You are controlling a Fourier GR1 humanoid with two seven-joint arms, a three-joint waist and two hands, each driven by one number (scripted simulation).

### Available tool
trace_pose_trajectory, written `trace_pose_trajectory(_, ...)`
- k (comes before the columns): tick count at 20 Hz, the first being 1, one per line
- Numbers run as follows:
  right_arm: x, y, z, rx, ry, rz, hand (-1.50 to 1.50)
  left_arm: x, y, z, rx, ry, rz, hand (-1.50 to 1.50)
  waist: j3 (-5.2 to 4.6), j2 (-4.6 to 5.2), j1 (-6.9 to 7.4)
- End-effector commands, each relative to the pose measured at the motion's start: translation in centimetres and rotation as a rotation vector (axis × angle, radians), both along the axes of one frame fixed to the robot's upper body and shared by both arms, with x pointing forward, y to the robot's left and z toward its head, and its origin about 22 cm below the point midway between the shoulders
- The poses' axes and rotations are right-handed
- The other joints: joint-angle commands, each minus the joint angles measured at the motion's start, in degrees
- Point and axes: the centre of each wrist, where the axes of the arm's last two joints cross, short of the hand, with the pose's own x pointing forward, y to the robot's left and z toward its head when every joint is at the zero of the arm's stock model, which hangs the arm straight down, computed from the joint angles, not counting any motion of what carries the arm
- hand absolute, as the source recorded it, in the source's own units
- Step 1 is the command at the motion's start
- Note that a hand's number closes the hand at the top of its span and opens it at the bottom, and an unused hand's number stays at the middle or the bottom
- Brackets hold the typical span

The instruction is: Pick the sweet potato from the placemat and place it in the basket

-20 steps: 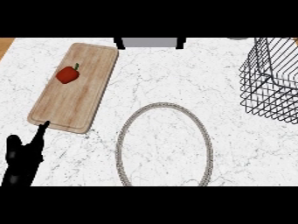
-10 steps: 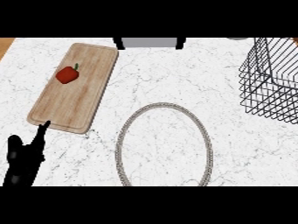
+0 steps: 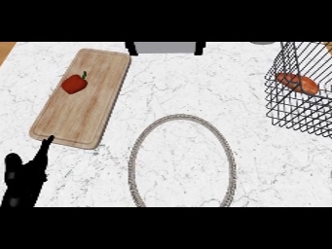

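Observation:
An orange sweet potato (image 3: 297,83) lies inside the black wire basket (image 3: 303,118) at the right edge of the counter. The placemat (image 3: 182,160) is a round marble-coloured mat with a grey braided rim in the middle front, with nothing on it. My left hand (image 3: 25,177) rests at the lower left, fingers straight and pointing up toward the cutting board's near corner, holding nothing. My right hand does not show.
A wooden cutting board (image 3: 82,97) lies at the back left with a red bell pepper (image 3: 74,83) on it. A grey box with a dark frame (image 3: 165,47) stands at the back edge. The counter's left edge runs near the board.
The sweet potato now shows lying inside the basket, where it did not show earlier. The left hand has not moved.

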Motion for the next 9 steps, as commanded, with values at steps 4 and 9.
trace_pose_trajectory(4, -3.0, -3.7, 2.2, 0.094, -0.082, -0.112, -1.50, -0.6, -2.4, -1.8, -0.082, 0.107, -0.032, 0.00, -0.95, 0.57, -0.80)
trace_pose_trajectory(9, -7.9, -7.1, 2.8, 0.117, -0.097, -0.161, -1.50, -1.9, -0.9, -2.8, -0.074, 0.111, -0.013, 0.00, -0.98, 0.42, -1.64)
